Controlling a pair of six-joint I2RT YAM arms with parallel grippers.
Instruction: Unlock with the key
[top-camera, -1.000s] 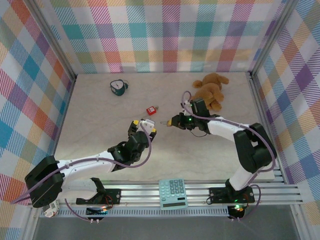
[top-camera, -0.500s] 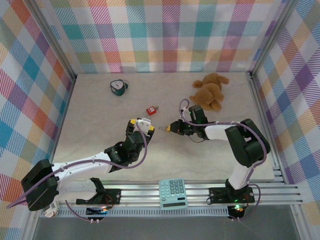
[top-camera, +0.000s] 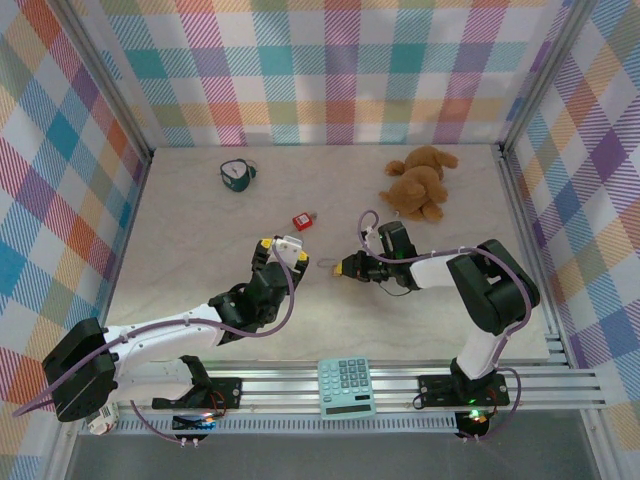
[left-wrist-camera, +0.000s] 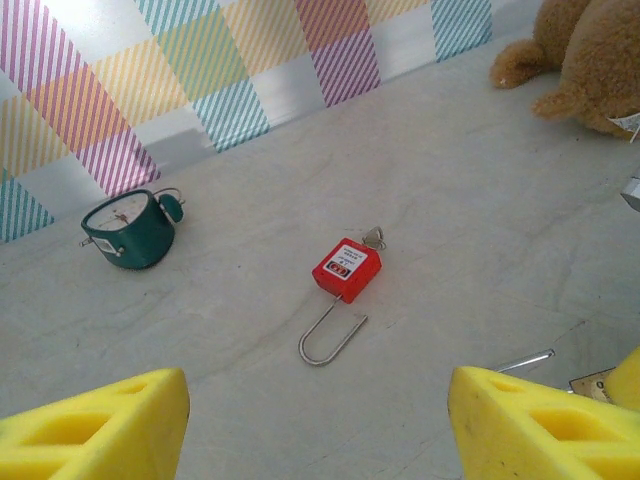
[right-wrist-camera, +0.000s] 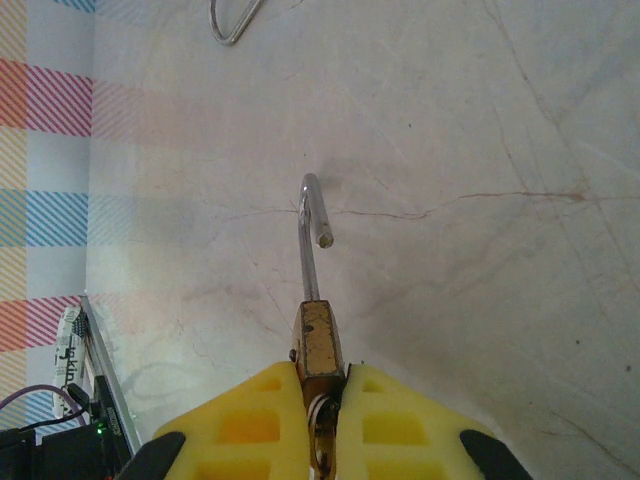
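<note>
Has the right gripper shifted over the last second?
Yes. The right gripper, clamped on a brass padlock, has dropped toward the near edge, away from the teddy bear and red padlock.

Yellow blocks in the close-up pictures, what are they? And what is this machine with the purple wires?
It is a robot with two arms bolted to a table. One picture is taken from above. The other two come from little cameras on each arm's wrist. The yellow blocks are the fingers of each arm's tool, which pinches things like a hand.

The right tool is shut on a small brass padlock whose metal loop is open. The left tool is open and holds nothing. Its camera looks at a red padlock with a key stuck in it.

Also on the table are a green alarm clock and a teddy bear. A calculator sits on the rail between the arms' bases.
</note>
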